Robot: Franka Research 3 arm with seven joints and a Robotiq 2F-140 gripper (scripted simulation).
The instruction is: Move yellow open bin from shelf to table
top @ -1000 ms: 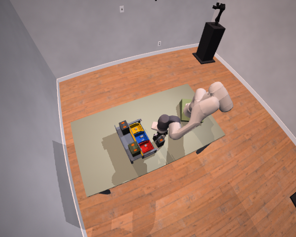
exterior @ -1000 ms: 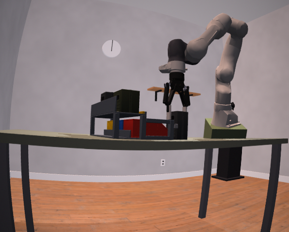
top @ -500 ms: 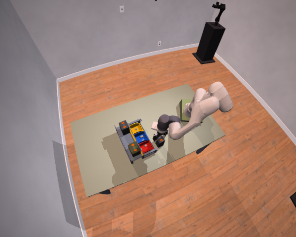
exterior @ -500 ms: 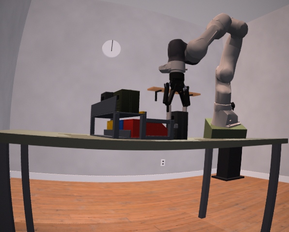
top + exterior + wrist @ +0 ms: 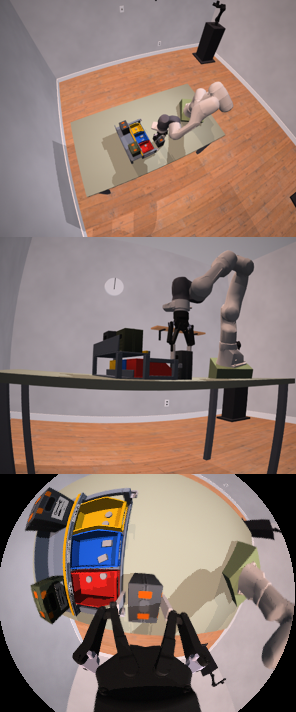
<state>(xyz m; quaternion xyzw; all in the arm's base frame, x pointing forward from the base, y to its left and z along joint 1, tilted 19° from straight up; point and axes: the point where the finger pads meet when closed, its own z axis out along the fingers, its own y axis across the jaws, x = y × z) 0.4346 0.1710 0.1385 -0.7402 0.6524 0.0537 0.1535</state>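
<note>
The yellow open bin (image 5: pixel 137 128) sits on the lower level of the grey shelf (image 5: pixel 134 140), at the far end of a row with a blue bin (image 5: pixel 140 135) and a red bin (image 5: pixel 145 147). In the wrist view the yellow bin (image 5: pixel 102 512) holds small parts, with its open front toward the table. My gripper (image 5: pixel 181 347) is open and points down, its fingertips on either side of the top of a dark box (image 5: pixel 184 364) that stands on the table in front of the red bin (image 5: pixel 150 368). The fingers hold nothing. The gripper (image 5: pixel 142 659) is well away from the yellow bin.
Two dark boxes with orange marks (image 5: pixel 123 126) (image 5: pixel 134 148) stand on the shelf's upper level behind the bins. The dark box on the table (image 5: pixel 144 597) stands close to the shelf front. The arm's green pedestal (image 5: pixel 231 371) is at the right.
</note>
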